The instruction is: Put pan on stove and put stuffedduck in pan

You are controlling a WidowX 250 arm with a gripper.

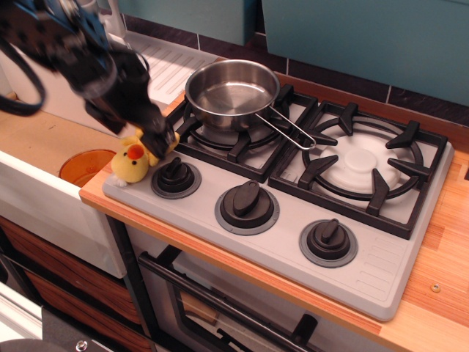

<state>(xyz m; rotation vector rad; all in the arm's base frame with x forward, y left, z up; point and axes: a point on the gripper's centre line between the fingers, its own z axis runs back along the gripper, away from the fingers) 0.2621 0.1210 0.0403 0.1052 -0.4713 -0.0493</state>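
Note:
The shiny steel pan (231, 92) stands upright and empty on the left rear grate of the grey stove (381, 264), its wire handle pointing right toward the other burner. The yellow stuffedduck (129, 163) lies at the stove's front left corner, next to the left knob (176, 177). My black gripper (158, 138) is low over the duck's rear part and hides it; only the duck's head and beak show. The gripper is motion-blurred, so I cannot tell how its jaws stand or whether it holds the duck.
A white sink (37, 194) lies left of the stove with an orange plate (79, 166) in it. A white drain rack (170, 64) stands behind. Two more knobs (247, 206) line the stove front. Wooden counter (440, 282) runs right.

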